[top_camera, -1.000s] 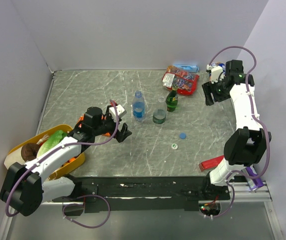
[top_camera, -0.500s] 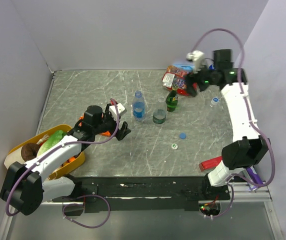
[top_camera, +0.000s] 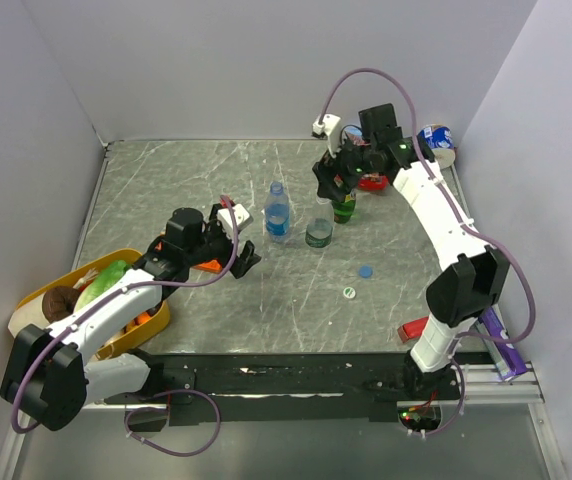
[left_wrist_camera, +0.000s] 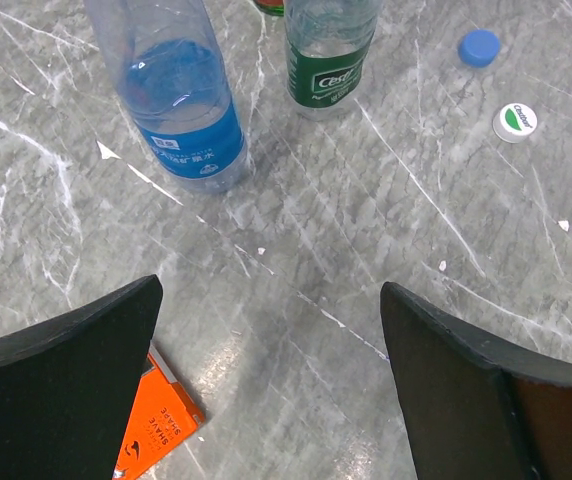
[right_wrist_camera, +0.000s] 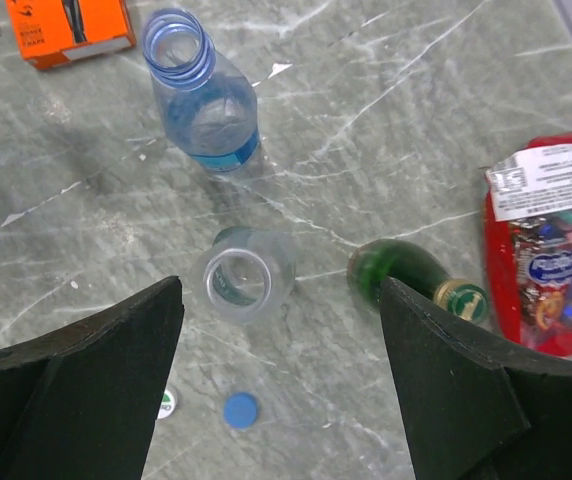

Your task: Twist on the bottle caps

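Note:
The clear water bottle [top_camera: 277, 212] with a blue label stands uncapped mid-table; it also shows in the left wrist view [left_wrist_camera: 181, 110] and the right wrist view [right_wrist_camera: 211, 120]. The dark green bottle [top_camera: 343, 206] stands to its right and has a gold top [right_wrist_camera: 463, 300]. A plain blue cap [top_camera: 365, 270] and a green-rimmed white cap [top_camera: 348, 292] lie on the table in front of them. The third cap is not in view. My right gripper [top_camera: 334, 185] is open, hovering above the green bottle [right_wrist_camera: 396, 270]. My left gripper [top_camera: 246, 255] is open and empty, left of the water bottle.
A clear bottle with a green label [top_camera: 318, 233] stands open between the other bottles. An orange box [left_wrist_camera: 156, 430] lies under my left gripper. A red snack bag [right_wrist_camera: 546, 250] and a blue-and-white can [top_camera: 434, 138] lie at the back right. A yellow bowl [top_camera: 156, 322] of food sits at left.
My right arm has swung left from the back right corner to above the green bottle, gripper open throughout. The left arm has barely moved.

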